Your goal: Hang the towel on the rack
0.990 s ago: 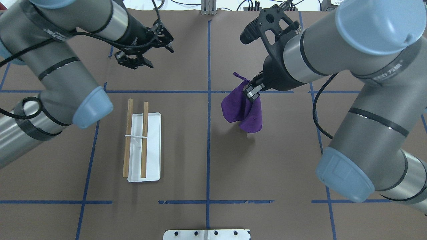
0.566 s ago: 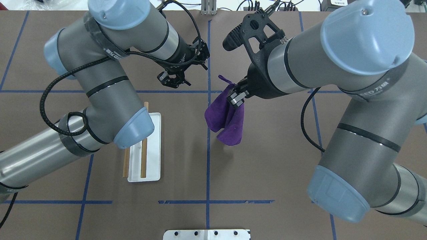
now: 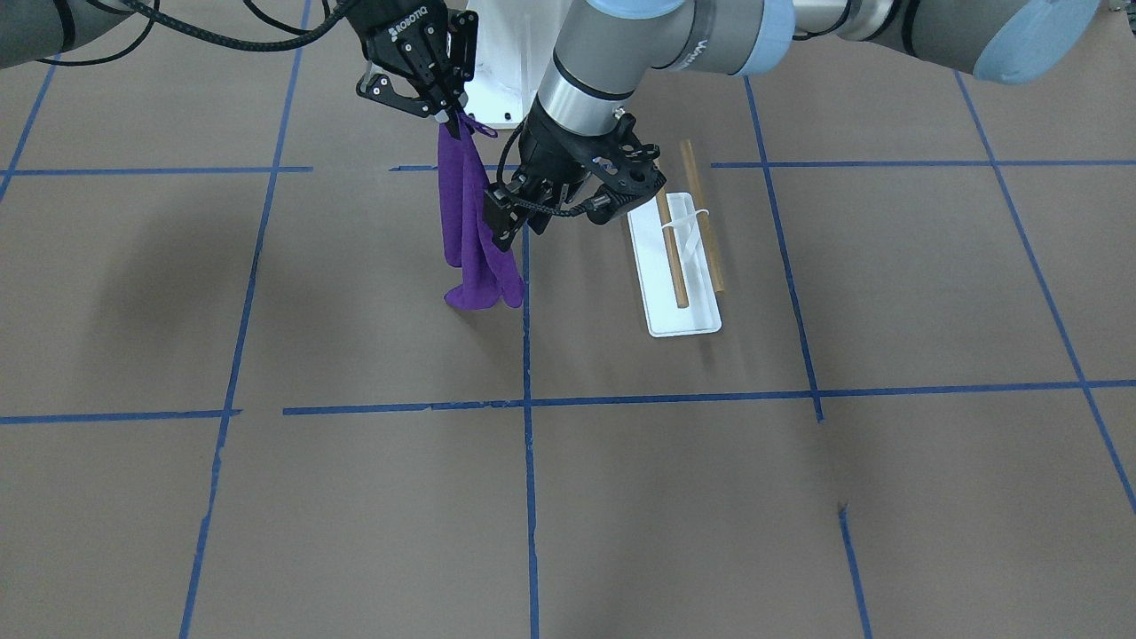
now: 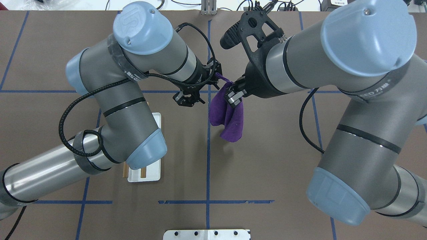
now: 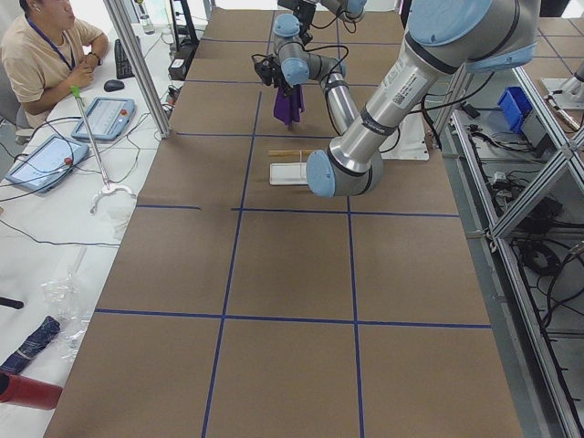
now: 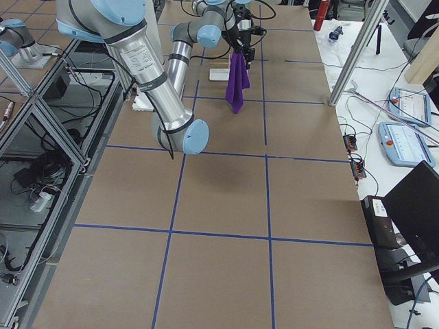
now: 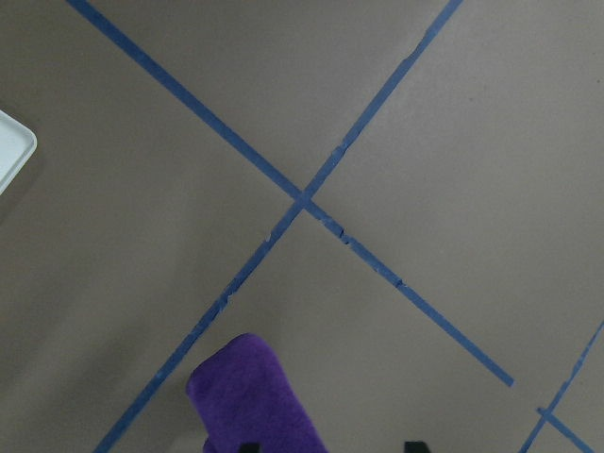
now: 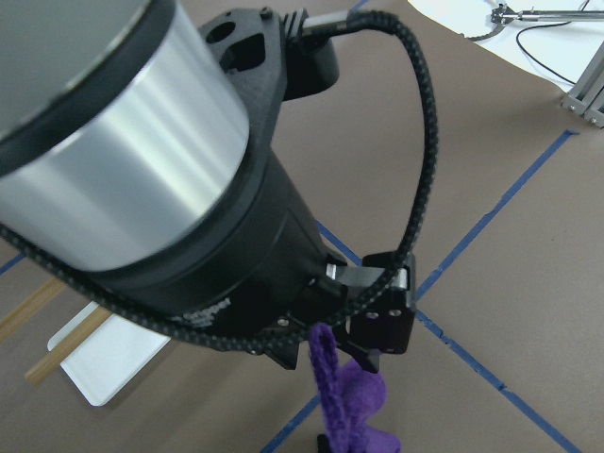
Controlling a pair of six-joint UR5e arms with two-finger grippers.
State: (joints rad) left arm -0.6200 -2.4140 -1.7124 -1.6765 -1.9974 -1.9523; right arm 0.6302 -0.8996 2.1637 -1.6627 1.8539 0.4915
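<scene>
A purple towel [image 4: 227,120] hangs from my right gripper [image 4: 233,97], which is shut on its top corner above the table's centre line. In the front view the towel [image 3: 468,235] hangs long and narrow below that gripper [image 3: 451,122]. My left gripper [image 4: 189,100] is open, just left of the towel at mid height; in the front view it [image 3: 515,220] is close against the towel's side. The left wrist view shows the towel's lower end [image 7: 253,396]. The rack [image 3: 683,266], a white base with two brown rods, lies on the table; my left arm hides most of it from overhead [image 4: 155,146].
The large white bolted pedestal [image 4: 206,234] stands at the robot's side of the table. Blue tape lines [image 4: 208,166] cross the brown table cover. An operator [image 5: 46,55] sits beyond the table's far side with tablets and cables.
My left arm has swung right, from the far left to beside the towel, now covering most of the rack. My right arm has shifted the hanging towel left to the centre line.
</scene>
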